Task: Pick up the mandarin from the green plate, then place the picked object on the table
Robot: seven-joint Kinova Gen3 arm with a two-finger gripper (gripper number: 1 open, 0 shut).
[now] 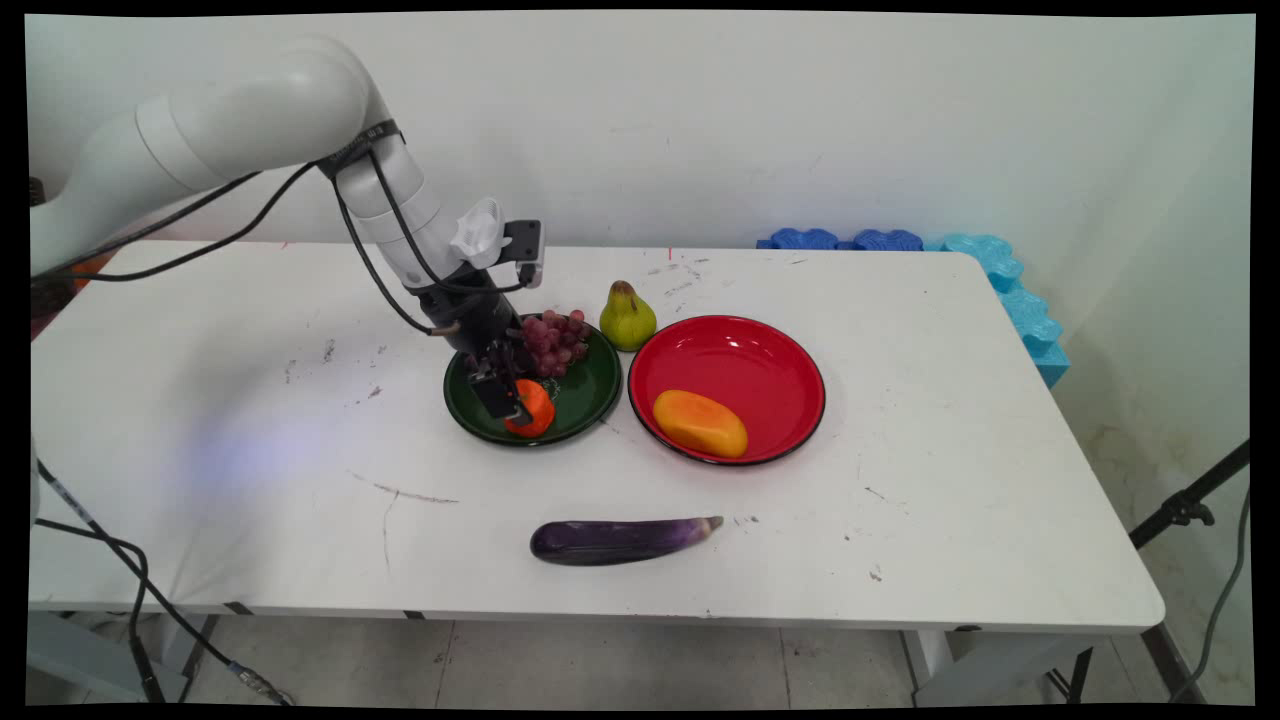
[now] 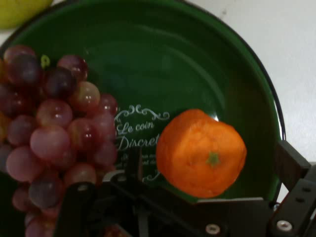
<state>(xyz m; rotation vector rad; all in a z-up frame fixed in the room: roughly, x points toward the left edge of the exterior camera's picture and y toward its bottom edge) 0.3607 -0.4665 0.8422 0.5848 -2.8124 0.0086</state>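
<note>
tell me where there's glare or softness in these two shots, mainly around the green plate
Main view: crisp, evenly lit, with only faint sheen on the green plate and red plate, and soft shadows under the eggplant. Hand view: softer; the grapes and orange are slightly fuzzy, the lettering only partly readable, and a pale highlight arcs across the plate's bowl.

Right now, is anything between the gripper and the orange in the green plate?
Nothing visible. The gripper sits right at the orange in the green plate; the grapes lie beside it, apart.

Orange tangerine, green plate, red plate
</note>
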